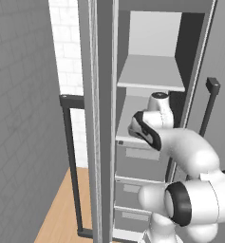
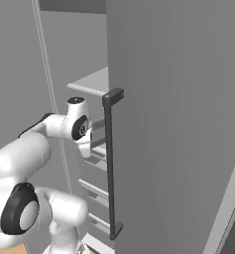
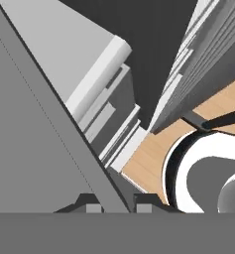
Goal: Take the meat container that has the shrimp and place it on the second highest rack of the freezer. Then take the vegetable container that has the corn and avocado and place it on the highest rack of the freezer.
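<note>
The gripper's point(image 3: 117, 207) jaws are empty, not yet pinching narrow on the meat container's point(image 3: 49, 149) thin rim, inside the freezer point(image 1: 104, 95). I'm judging it light, stiff and slippery.

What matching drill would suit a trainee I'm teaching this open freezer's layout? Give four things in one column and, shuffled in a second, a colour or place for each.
Things:
1. highest rack
2. three drawers
3. door handle
4. floor

Descriptions:
a. light wood colour
b. dark upright bar
c. stacked one above another at the bottom
d. flat, light grey, above the rest inside

Pairs: 1-d, 2-c, 3-b, 4-a
</note>
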{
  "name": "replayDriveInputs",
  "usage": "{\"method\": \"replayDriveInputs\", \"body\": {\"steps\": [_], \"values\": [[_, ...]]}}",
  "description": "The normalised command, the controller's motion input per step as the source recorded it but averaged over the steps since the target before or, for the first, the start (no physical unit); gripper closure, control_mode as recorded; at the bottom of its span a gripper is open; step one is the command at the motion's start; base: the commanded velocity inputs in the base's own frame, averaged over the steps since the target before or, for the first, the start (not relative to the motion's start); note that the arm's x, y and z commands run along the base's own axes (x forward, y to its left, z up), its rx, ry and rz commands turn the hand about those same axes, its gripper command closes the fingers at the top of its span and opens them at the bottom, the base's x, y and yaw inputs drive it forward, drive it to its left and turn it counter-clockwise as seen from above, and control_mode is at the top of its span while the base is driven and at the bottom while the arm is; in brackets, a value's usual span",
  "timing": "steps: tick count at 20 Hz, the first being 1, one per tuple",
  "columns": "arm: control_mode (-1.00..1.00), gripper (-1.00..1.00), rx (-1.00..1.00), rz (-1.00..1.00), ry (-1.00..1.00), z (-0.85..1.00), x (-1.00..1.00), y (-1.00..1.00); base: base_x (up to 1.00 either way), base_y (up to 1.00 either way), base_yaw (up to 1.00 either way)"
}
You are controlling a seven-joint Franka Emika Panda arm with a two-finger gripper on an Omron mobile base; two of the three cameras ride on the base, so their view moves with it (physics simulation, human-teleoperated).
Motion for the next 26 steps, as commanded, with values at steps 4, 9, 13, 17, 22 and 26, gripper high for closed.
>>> {"method": "replayDriveInputs", "body": {"steps": [4,9,13,17,22,26], "values": [[-1.0,1.0,-0.05,0.0,0.0,-0.31,0.84,-0.01,0.0,0.0,0.0],[-1.0,1.0,-0.01,0.0,0.0,-0.32,0.71,-0.15,0.0,0.0,0.0],[-1.0,1.0,0.0,0.01,0.0,-0.38,0.63,-0.24,0.0,0.0,0.0],[-1.0,1.0,0.0,0.02,-0.01,-0.4,0.56,-0.19,0.0,0.0,0.0],[-1.0,-1.0,-0.02,0.04,-0.04,-0.33,0.11,-0.01,0.0,0.0,0.0],[-1.0,-1.0,0.0,0.05,-0.18,-0.05,-0.44,-0.01,0.0,0.0,0.0]]}}
